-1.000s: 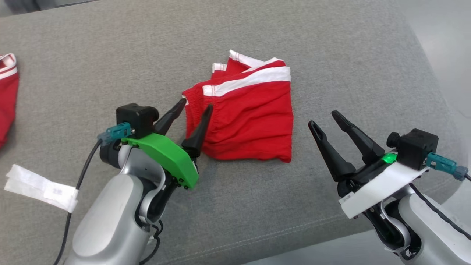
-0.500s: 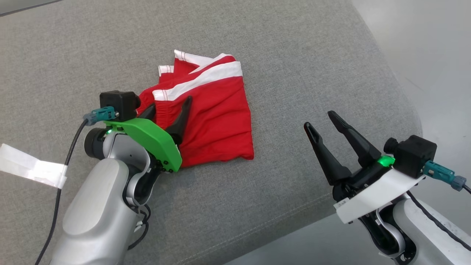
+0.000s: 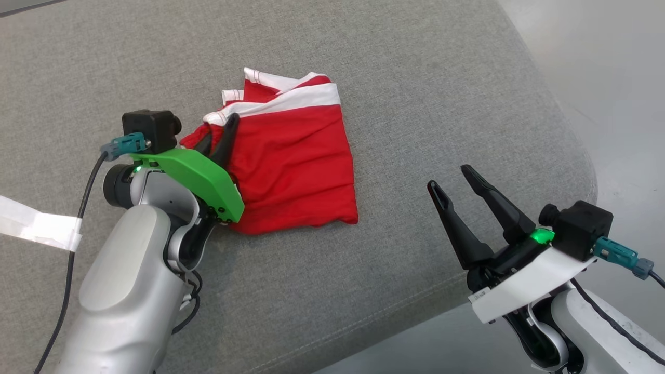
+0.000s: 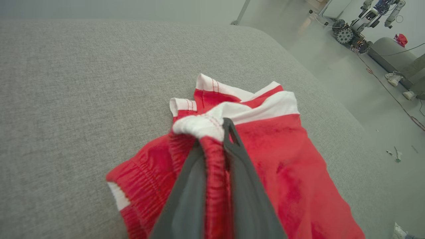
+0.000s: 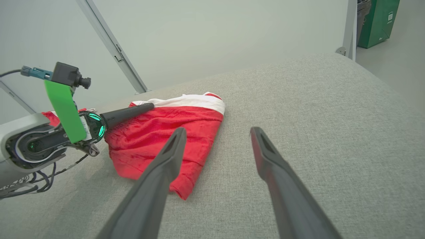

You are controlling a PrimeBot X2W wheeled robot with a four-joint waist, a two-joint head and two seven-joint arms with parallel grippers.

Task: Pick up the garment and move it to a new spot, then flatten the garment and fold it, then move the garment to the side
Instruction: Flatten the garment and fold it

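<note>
Left jaws: closed to a narrow pinch on the red shorts (image 3: 296, 156); the two dark fingers (image 4: 245, 179) clamp a bunched fold of the elastic waistband at its white-trimmed corner.
Right jaws: spread wide and holding nothing; the fingers (image 3: 456, 222) hover over the near right corner of the surface, well apart from the shorts.
Red shorts: a loosely folded heap on the grey upholstered cushion (image 3: 415, 78), towards its right half, with the left corner gathered between the fingers.
Cloth: thin red knit, creased in soft ridges, with broad white bands and red stitching along the far edge and a ribbed, gathered waistband on the left.
Cushion: coarse grey weave over padding, with a stitched seam along the near side and a rounded right corner.
Open room: bare grey fabric all round the shorts, widest beyond them and to the left. The cushion drops away at the right and near edges.
Tape: a white strip of tape (image 3: 36, 226) is stuck to the left arm's cable at far left, beside the left forearm.
Floor: pale glossy floor (image 3: 613, 78) to the right of the cushion.
Room: the left wrist view shows a wheeled robot (image 4: 352, 30) standing far off on that floor. The right wrist view shows a pale wall, a slanted metal bar (image 5: 113, 46) and a green box (image 5: 378, 23).
</note>
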